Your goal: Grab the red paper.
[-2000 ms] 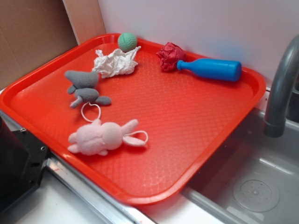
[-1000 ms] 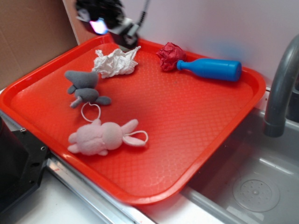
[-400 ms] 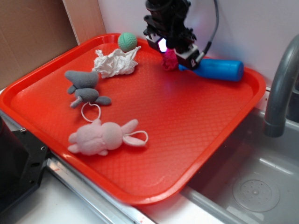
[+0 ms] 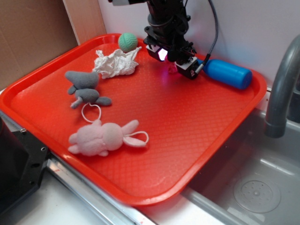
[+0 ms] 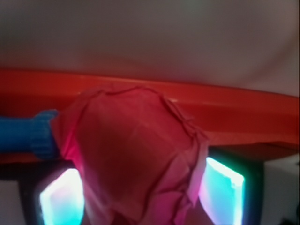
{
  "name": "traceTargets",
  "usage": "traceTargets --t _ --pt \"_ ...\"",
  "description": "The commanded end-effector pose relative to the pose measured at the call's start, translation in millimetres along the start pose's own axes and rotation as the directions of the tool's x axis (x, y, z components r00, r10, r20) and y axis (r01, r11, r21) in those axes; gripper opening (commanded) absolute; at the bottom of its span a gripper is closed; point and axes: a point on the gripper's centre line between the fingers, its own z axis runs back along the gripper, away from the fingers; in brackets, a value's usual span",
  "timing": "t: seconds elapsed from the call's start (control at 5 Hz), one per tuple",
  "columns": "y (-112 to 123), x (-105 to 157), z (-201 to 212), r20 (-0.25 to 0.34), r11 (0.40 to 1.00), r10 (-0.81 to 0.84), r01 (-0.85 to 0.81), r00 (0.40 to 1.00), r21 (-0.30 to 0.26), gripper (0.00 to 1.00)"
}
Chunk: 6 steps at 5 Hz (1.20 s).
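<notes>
The red paper (image 5: 136, 154) is seen between the two lit fingers (image 5: 63, 199) of the gripper (image 4: 176, 58), at the tray's (image 4: 187, 140) far edge beside the blue bottle (image 4: 227, 73). The jaws are parted around the wad; whether it is pressed cannot be told.

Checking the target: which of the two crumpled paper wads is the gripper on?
The red paper, between the gripper fingers by the blue bottle. The white paper wad lies apart, near the green ball.
</notes>
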Motion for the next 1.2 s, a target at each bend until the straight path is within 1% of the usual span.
traceTargets --t 0.0,0.2,0.4,0.6,0.8,1.0 --pt "12 0 20 -0.010 1.000 0.021 -0.021 1.000 -0.002 0.00" --pt "23 -12 56 -0.043 0.998 0.063 -0.062 0.997 0.007 0.00" --pt "43 -37 114 -0.102 0.987 0.149 -0.154 0.983 -0.038 0.00" --pt "55 -55 171 -0.138 0.969 0.234 -0.243 0.962 -0.052 0.00" --pt "47 -56 205 -0.190 0.970 0.231 -0.241 0.954 -0.035 0.00" --pt "22 -63 217 -0.175 0.978 0.202 -0.207 0.964 -0.012 0.00"
